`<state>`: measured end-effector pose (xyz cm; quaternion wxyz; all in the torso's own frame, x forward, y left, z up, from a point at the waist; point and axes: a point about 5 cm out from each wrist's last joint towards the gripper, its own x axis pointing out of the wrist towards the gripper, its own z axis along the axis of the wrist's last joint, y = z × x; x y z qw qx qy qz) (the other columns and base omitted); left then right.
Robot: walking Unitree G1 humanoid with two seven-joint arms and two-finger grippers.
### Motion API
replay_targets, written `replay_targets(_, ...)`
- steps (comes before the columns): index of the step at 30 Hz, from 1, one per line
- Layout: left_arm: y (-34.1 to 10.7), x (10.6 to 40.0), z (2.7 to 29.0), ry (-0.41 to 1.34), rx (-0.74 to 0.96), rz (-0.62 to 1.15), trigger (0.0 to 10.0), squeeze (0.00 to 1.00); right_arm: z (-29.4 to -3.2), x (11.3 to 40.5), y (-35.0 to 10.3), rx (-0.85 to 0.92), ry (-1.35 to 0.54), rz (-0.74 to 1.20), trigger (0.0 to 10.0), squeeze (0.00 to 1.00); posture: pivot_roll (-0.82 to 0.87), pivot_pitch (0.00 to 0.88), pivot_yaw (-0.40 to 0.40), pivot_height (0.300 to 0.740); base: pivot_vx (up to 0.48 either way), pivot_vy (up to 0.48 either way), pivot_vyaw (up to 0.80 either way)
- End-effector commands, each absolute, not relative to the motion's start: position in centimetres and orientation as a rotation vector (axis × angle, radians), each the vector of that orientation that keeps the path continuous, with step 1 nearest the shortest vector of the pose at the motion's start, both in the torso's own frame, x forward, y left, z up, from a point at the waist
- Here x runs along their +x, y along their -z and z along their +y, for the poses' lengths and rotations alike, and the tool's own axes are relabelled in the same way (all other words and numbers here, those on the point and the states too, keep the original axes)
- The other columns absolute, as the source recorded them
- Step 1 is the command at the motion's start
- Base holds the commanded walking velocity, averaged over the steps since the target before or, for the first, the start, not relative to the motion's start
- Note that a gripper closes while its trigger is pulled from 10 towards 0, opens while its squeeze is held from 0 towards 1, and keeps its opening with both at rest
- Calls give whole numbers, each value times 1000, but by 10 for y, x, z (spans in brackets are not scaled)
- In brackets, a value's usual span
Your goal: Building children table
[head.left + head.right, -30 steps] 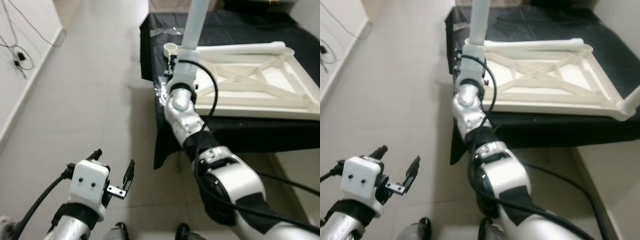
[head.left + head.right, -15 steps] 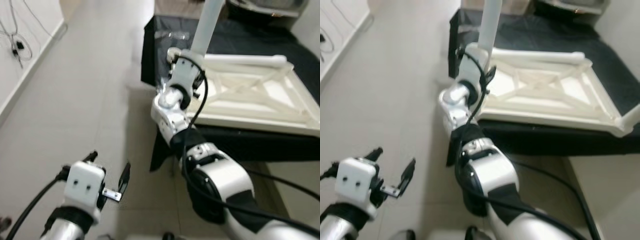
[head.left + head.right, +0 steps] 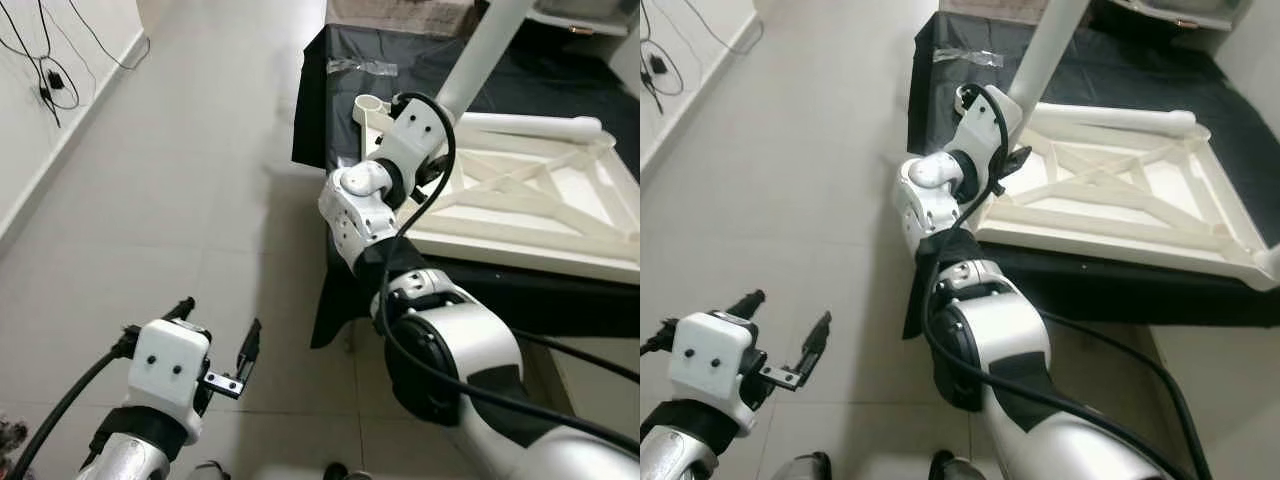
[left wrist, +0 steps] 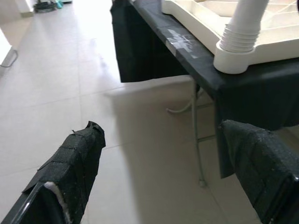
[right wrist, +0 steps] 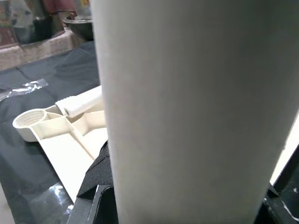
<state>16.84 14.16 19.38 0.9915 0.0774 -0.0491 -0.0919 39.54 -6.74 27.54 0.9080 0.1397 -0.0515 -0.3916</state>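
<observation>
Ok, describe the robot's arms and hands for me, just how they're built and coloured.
Both arms are glossy silver with rounded joint shells, black bands at the joints and loose black cables along them. The left hand has a white boxy housing with two small dark holes, and two long black fingers with a ribbed surface. The right hand sits on a white wrist block with a black cable looping over it.

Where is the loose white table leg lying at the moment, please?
In the left eye view the loose table leg lies flat along the far edge of the upturned white tabletop, on the black-covered table, beyond the right gripper.
</observation>
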Motion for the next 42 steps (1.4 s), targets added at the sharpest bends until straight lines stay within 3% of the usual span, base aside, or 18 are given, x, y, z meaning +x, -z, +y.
replay_targets(1,-192,167,140,190,157,-90,10000,0,-68,391,-212,173,802,105,10000,0,174,300,-96,740,0,0,0)
replay_targets(15,-191,166,138,191,151,-90,10000,0,-42,376,-181,-16,718,142,10000,0,160,297,-95,740,0,0,0)
replay_targets(18,-191,167,137,193,152,-92,10000,0,-39,377,-185,-37,698,106,10000,0,160,297,-95,740,0,0,0)
replay_targets(21,-191,167,137,194,151,-92,10000,0,-24,380,-197,-70,542,25,10000,0,158,292,-95,740,0,0,0)
replay_targets(27,-190,167,136,195,152,-91,10000,0,-22,383,-215,-144,542,-82,10000,0,151,282,-99,740,0,0,0)
replay_targets(35,-189,166,134,203,159,-91,10000,0,-26,390,-228,45,486,-56,10000,0,154,277,-99,740,0,0,0)
replay_targets(37,-189,165,134,203,160,-91,10000,0,-27,395,-251,161,425,-109,10000,0,154,277,-99,740,0,0,0)
replay_targets(42,-189,168,135,199,161,-94,10000,0,-31,400,-291,243,358,-240,10000,0,141,268,-96,740,0,0,0)
